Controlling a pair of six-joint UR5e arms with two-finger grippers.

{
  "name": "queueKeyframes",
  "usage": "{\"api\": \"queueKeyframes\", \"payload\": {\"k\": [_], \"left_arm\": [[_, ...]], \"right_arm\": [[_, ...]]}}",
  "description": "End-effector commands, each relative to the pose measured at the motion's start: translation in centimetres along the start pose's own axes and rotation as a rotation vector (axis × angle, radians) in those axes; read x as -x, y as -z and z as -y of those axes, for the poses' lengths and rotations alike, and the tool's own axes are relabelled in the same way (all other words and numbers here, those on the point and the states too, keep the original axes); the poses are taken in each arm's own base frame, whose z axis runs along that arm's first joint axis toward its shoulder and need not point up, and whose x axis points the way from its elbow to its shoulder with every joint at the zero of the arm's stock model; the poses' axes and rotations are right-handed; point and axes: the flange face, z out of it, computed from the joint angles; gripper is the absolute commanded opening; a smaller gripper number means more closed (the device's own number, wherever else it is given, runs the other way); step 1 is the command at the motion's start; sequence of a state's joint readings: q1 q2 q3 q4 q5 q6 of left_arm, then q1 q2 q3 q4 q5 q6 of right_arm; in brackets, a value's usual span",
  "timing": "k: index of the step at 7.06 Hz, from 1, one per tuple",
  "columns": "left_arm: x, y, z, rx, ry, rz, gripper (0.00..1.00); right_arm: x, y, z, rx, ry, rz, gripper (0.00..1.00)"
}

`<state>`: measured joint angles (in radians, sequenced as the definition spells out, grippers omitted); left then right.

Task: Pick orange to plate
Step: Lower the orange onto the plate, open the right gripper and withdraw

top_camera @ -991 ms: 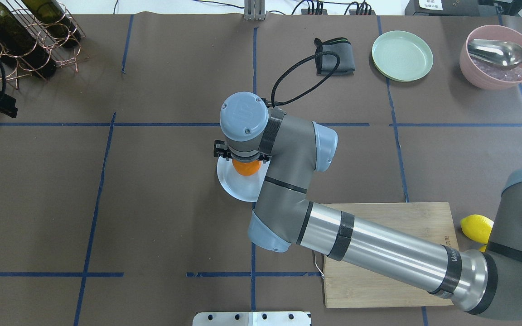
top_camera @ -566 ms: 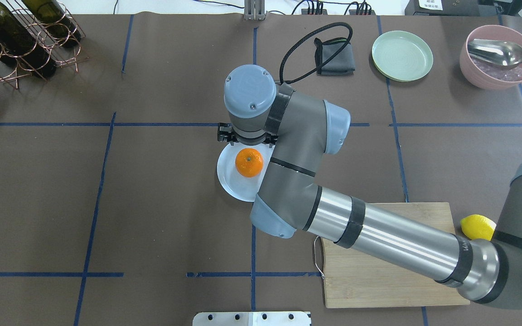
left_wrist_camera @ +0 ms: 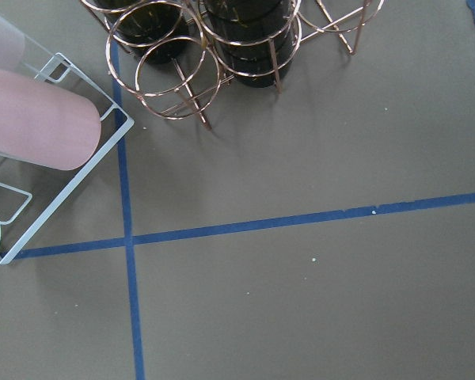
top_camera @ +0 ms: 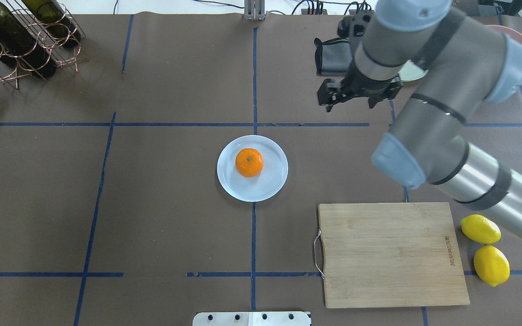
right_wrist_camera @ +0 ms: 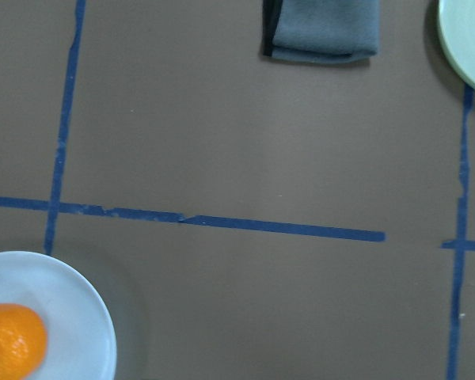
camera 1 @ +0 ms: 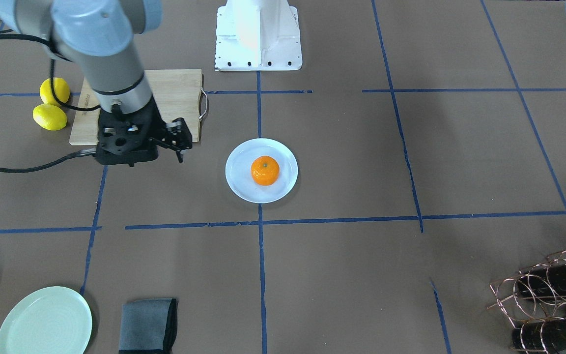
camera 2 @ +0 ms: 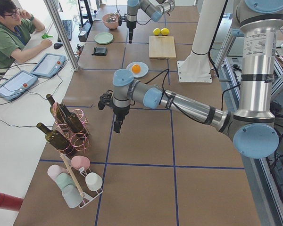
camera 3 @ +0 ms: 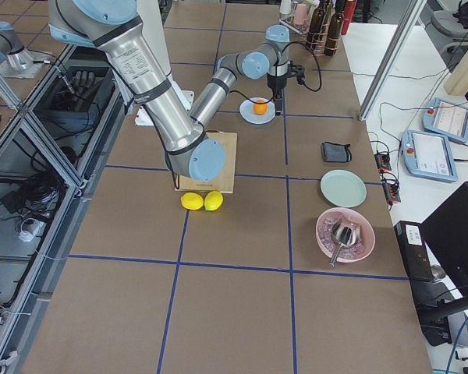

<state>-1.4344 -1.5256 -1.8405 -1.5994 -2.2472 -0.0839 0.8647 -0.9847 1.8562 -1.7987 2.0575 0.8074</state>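
While empty, right claw [top_camera: 350, 101] spread, clear of orange [top_camera: 249, 162].

Bright, even overhead light here, the moving right arm blurred in some views, just soft, diffuse shadows on the brown table [camera 1: 342, 275] below the right gripper [camera 1: 181, 147].

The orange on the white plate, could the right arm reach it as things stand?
Probably yes. The orange sits alone and uncovered on the plate. The right gripper hangs open and empty off to one side, with nothing standing between them.
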Motion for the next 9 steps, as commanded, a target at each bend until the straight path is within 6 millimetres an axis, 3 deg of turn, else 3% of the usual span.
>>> {"api": "queueKeyframes", "payload": {"k": [1,4,7,8,9], "left_arm": [[7.8,-1.1,-2.3,0.036,0.054,-0.039,1.0],[8.3,-0.7,-2.9,0.094,0.155,-0.103,1.0],[8.3,-0.8,-3.2,0.093,0.154,-0.106,1.0],[8.3,-0.8,-3.2,0.092,0.153,-0.106,1.0],[8.2,-0.7,-3.3,0.091,0.152,-0.106,1.0]], "right_arm": [[-13.1,2.4,1.0,0.037,0.08,0.028,1.0],[-30.8,1.9,-1.9,0.108,0.16,0.033,1.0],[-47.9,0.8,-3.3,0.146,0.087,0.103,1.0],[-52.8,0.3,-4.2,0.14,0.017,0.101,1.0],[-56.4,-1.1,-5.6,0.116,0.032,0.105,1.0]]}}
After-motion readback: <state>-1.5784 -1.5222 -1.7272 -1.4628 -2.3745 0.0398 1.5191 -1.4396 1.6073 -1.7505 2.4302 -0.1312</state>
